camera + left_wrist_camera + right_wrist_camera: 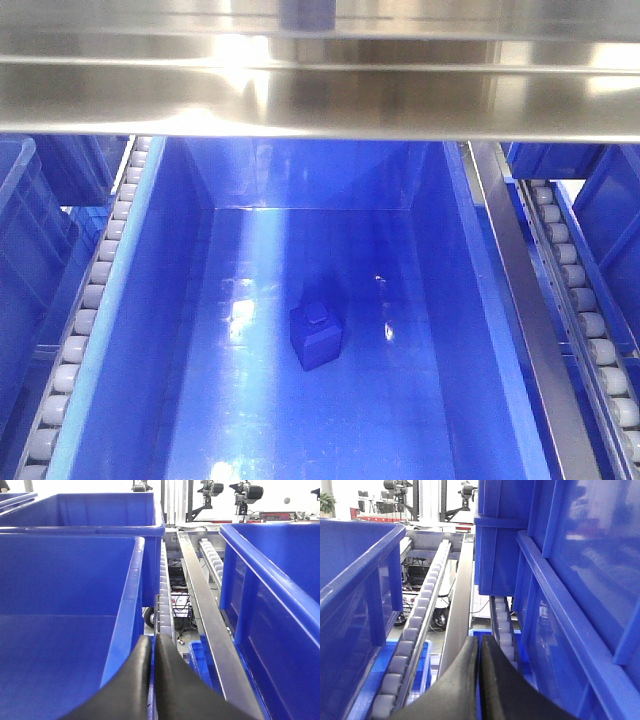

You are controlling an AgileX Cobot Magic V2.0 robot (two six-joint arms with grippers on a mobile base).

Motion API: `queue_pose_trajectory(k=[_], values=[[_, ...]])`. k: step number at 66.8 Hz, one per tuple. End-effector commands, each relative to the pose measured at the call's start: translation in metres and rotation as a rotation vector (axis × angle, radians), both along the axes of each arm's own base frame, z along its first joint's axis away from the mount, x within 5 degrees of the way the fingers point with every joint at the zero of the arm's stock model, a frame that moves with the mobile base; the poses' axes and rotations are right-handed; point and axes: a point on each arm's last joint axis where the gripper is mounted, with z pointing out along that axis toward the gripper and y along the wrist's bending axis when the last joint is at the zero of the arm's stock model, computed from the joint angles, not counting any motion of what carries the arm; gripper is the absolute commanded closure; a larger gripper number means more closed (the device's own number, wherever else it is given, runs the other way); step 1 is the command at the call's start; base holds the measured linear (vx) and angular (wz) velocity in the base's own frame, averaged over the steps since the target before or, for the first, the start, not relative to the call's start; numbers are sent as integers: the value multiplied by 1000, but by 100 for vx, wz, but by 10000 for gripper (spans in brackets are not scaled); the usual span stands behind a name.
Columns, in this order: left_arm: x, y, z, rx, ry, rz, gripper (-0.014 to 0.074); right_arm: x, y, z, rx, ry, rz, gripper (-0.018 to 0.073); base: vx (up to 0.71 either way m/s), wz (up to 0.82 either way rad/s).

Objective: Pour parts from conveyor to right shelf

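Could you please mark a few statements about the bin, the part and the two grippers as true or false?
1. A blue block lies on the floor of the middle blue bin. True.
2. The bin holds several parts. False: only one block shows.
3. The left gripper has its fingers spread wide. False: its black fingers are pressed together.
4. The right gripper is shut with nothing between its fingers. True.
5. White rollers run along the rail beside the bin. True.
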Motion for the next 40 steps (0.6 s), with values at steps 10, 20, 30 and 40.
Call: queue_pose_trajectory(k=[10,20,30,40], values=[[-2,-1,13,-12,-98,-8,603,-1,-1,4,6,-72,-16,568,0,0],[-2,-1,13,-12,-98,-8,603,-1,-1,4,5,-72,-16,568,0,0],[-2,-1,13,-12,-98,-8,603,-1,-1,4,5,-72,-16,568,0,0],[-2,-1,13,-12,-98,-8,603,-1,-1,4,5,-72,-16,568,0,0]])
